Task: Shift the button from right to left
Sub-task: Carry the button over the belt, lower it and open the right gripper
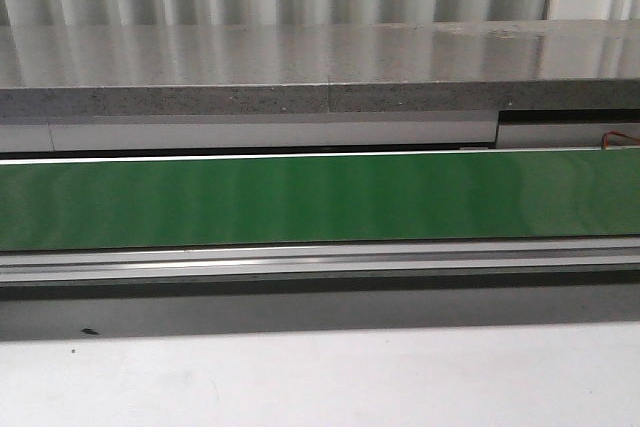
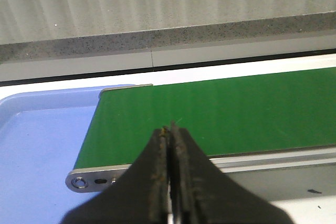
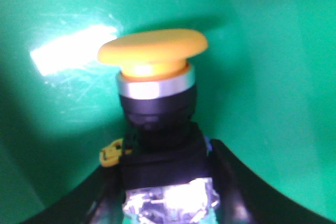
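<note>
Up close, button [image 3: 153, 85] between right gripper [image 3: 168, 192] fingers, over green surface [image 3: 268, 77]

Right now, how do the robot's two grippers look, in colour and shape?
Left gripper: two black fingers tapering to a narrow tip, their inner pads worn and brownish. Right gripper: black, curved fingers, blurred. No cables or markings show on either gripper, and the arms themselves are out of view.

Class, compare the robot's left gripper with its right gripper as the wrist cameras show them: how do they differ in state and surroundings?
1. The left gripper is shut on nothing; the right gripper is shut on the button, its black fingers flanking the base.
2. The left gripper is over the green belt, near a blue tray; the right gripper has a glossy green surface all around it.
Shared: both have dark fingers.
</note>
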Available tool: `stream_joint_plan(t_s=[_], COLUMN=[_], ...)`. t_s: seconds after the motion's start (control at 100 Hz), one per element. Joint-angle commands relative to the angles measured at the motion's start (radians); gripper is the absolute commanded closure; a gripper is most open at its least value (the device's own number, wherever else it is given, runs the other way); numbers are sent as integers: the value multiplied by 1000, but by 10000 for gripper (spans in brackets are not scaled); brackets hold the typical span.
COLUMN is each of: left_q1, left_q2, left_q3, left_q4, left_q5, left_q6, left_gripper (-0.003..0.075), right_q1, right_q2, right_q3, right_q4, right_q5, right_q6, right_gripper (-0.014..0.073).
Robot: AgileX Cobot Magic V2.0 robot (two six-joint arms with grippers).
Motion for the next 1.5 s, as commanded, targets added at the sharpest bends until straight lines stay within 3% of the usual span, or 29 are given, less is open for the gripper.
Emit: stream_joint_plan(t_s=[0.0,0.17,0.39,0.69,1.06,1.35,1.49], left_q1=[-4,-4,-4,-4,-4,-4,-4], left_q2=[-32,-32,-32,-32,-32,-32,-32], left_q3=[39,39,39,39,39,39,39], left_q4=[-2,-2,-2,-2,-2,-2,-2], left_q5=[-73,-73,-73,-73,-73,-73,-73], left_q6=[0,0,0,0,0,0,0], left_gripper=[741,741,741,741,741,741,741], right_q1=[-6,6,121,262,273,273,273], right_q2=[-107,-233,-344,-336,-259,-263,-293], right_q3=[-24,-24,-23,-1,1,1,1], right_q4=[7,37,38,71,100,94,112], right_q5=[7,47,111,151,155,150,142], right_q6=[-12,-12,-12,-12,-12,-12,-46], right_gripper=[398,398,398,398,395,94,84])
